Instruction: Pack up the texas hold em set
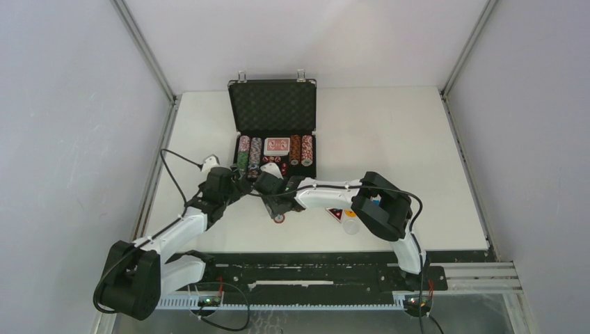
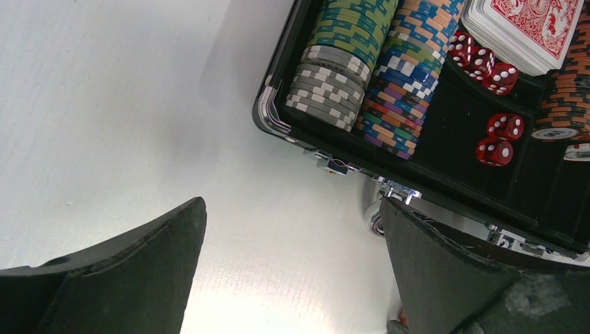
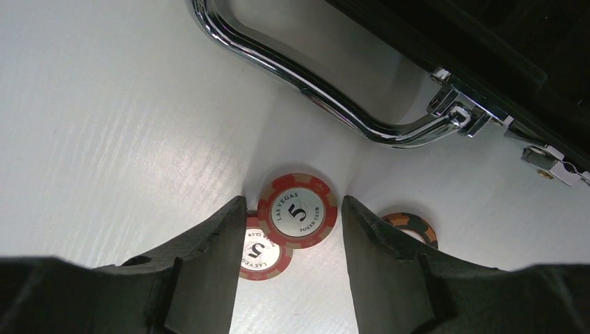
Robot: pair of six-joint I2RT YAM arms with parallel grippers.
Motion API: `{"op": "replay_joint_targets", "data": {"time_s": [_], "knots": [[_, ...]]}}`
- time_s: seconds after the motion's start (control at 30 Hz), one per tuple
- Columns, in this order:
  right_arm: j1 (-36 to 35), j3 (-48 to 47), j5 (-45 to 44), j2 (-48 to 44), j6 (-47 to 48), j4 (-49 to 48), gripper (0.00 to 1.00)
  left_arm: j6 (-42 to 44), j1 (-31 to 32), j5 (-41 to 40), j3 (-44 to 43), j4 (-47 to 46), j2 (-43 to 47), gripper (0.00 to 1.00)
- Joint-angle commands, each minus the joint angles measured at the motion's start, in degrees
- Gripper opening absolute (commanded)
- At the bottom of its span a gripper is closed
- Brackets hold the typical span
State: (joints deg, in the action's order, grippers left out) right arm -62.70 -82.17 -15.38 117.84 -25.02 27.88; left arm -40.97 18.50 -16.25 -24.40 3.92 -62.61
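The black silver-edged case (image 1: 272, 132) lies open with its lid upright. Rows of striped poker chips (image 2: 362, 69), a red card deck (image 2: 532, 28) and red dice (image 2: 497, 136) sit inside. My left gripper (image 2: 292, 205) is open over bare table at the case's front left corner, holding nothing. My right gripper (image 3: 293, 202) is open in front of the metal handle (image 3: 313, 83), its fingers either side of a red "5" chip (image 3: 298, 210) lying flat. This chip overlaps a second red chip (image 3: 261, 252). An orange-black chip (image 3: 412, 227) lies behind the right finger.
To the right of my right gripper on the table lie a red-and-white piece (image 1: 336, 213) and a pale round piece (image 1: 351, 224). Frame posts and grey walls enclose the white table (image 1: 389, 139) on both sides.
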Motion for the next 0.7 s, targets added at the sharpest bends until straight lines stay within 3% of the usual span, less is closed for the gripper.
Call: {"op": "replay_joint_targets", "data": {"time_s": [0.0,0.67], "knots": [[-0.4,-1.3,-0.2,1.2,-1.0,0.7,0.59,0.7,-0.3,0.1,-3.4,-2.2,0.3,0.99],[-1.0,-1.0,-0.7,0.5,-0.9,0.0,0.45,0.7,-0.3,0.1,-3.3,-2.2,0.3,0.99]]}}
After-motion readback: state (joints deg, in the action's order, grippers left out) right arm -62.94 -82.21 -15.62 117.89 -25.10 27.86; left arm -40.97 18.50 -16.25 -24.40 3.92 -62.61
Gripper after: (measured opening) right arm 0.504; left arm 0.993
